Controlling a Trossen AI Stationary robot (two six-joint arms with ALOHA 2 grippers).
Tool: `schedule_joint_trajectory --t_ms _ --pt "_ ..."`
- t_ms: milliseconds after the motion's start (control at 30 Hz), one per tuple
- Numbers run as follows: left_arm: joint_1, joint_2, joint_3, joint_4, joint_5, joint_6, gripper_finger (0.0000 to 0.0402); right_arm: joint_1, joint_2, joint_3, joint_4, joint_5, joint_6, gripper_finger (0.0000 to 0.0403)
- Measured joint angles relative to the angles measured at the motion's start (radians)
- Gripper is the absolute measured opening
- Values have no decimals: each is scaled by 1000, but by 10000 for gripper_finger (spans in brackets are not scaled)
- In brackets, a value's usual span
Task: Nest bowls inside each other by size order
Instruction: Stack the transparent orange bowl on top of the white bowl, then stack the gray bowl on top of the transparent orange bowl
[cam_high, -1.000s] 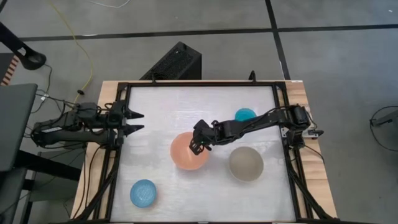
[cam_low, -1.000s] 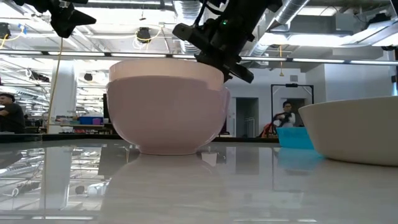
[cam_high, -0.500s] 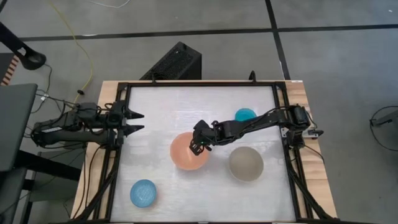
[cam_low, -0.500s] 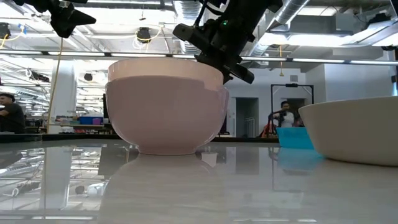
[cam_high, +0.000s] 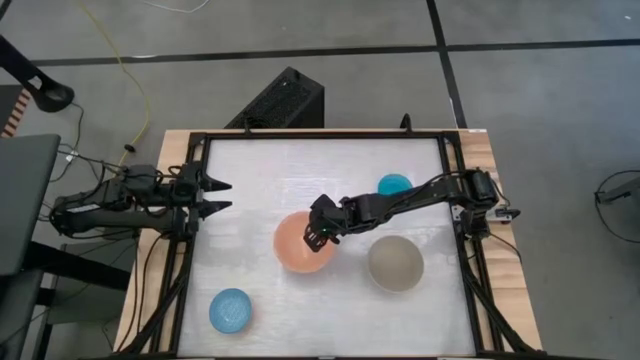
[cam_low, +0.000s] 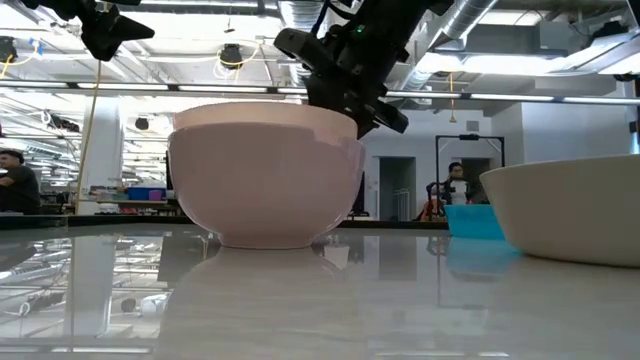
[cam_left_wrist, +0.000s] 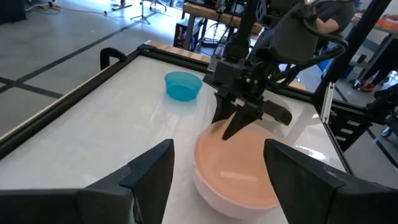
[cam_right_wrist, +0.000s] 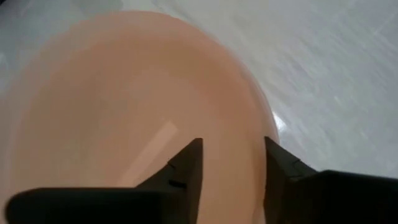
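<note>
Overhead, table-level and both wrist views all share the salmon-pink bowl (cam_high: 304, 243).

— Which colours do you have on the white table (cam_high: 260, 170)?

— You've got a salmon-pink bowl (cam_high: 300, 245) at centre, a grey-beige bowl (cam_high: 395, 264) at four o'clock, a light blue bowl (cam_high: 230, 310) at seven, and a teal-blue bowl (cam_high: 393, 184) at two. Both arms are dark.

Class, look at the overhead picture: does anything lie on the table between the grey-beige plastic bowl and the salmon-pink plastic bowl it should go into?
No object lies between them. Only the right gripper hangs at the salmon-pink plastic bowl's rim, facing down into the bowl.
</note>
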Motion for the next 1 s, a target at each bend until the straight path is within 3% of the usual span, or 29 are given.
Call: schedule_joint_trajectory --t_ms 333,667,833,1000 --pt "0 0 0 0 -1 14 238 -2 0 101 -169 18 -19 196" --pt "0 0 0 0 -1 25 238 -2 -2 214 -296 1 -22 209" --pt "0 0 0 0 -1 25 238 -2 -3 243 -327 -95 -39 172" --pt "0 0 0 0 -1 25 238 1 -3 229 -343 -238 -71 68"
